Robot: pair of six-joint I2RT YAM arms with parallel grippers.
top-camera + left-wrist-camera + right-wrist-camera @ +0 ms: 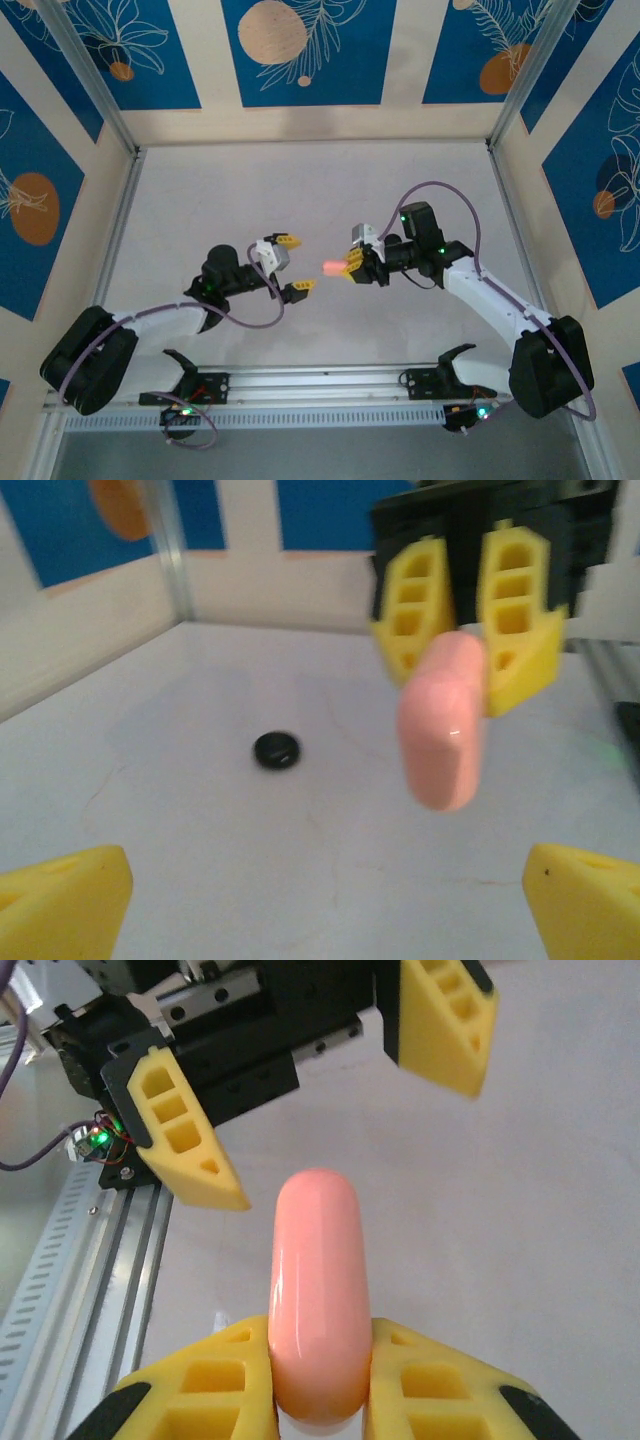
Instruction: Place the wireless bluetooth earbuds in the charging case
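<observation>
- Above the table (300, 190), top view: right end effector (350, 268) clamped on the pink charging case (332, 267); left end effector (294, 265) spread wide, facing it, just apart.
- Left wrist: charging case (442, 730) off the table; one black earbud (277, 750) lies on the table beyond.
- Right wrist: charging case (315, 1280) pinched at its near end, far end towards the left end effector.

We see the charging case (318, 1290) as smooth, glossy pink plastic catching highlights. The right end effector (320, 1380) and left end effector (325, 900) have matt yellow plastic fingers (215, 1385). The earbud (277, 750) looks shiny black, the counter (200, 860) matt and pale, the rail (135, 1250) grooved metal.
</observation>
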